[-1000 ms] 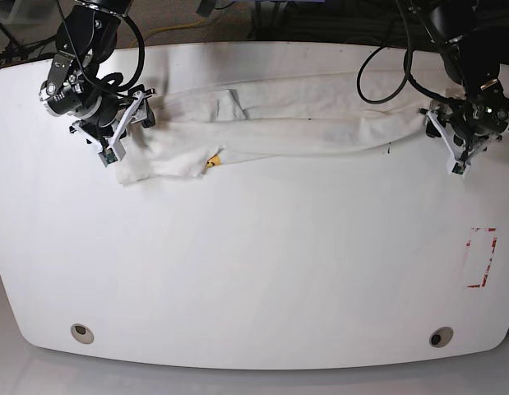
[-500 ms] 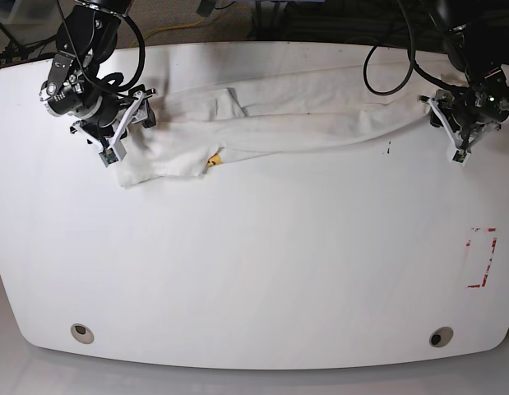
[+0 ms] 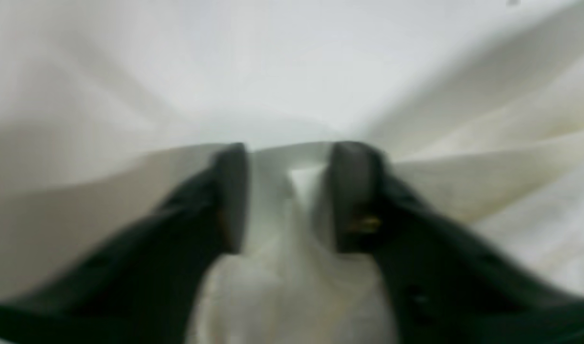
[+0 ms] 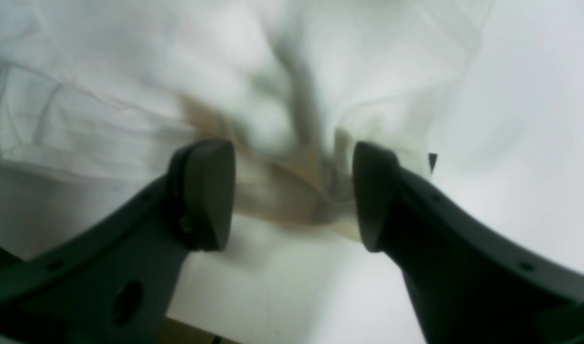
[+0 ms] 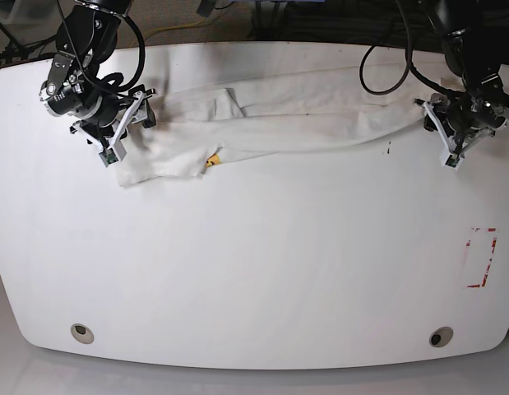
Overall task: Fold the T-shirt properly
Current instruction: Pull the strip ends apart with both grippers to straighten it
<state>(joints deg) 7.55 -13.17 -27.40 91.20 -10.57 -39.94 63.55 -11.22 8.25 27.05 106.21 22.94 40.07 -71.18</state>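
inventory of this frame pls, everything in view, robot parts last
T-shirt: 1, white, bunched in a long band across the far part of the table, a bit of yellow print showing near its left end.
table: 1, white, fills the base view; two round holes near its front edge.
red tape mark: 1, red rectangle outline, right side of the table.
cables: several, black, trailing off both arms at the far edge.
left gripper: 1, black fingers, closing on a fold of the shirt's end.
right gripper: 1, black fingers, jaws apart over the shirt's other end, on the base view's left.
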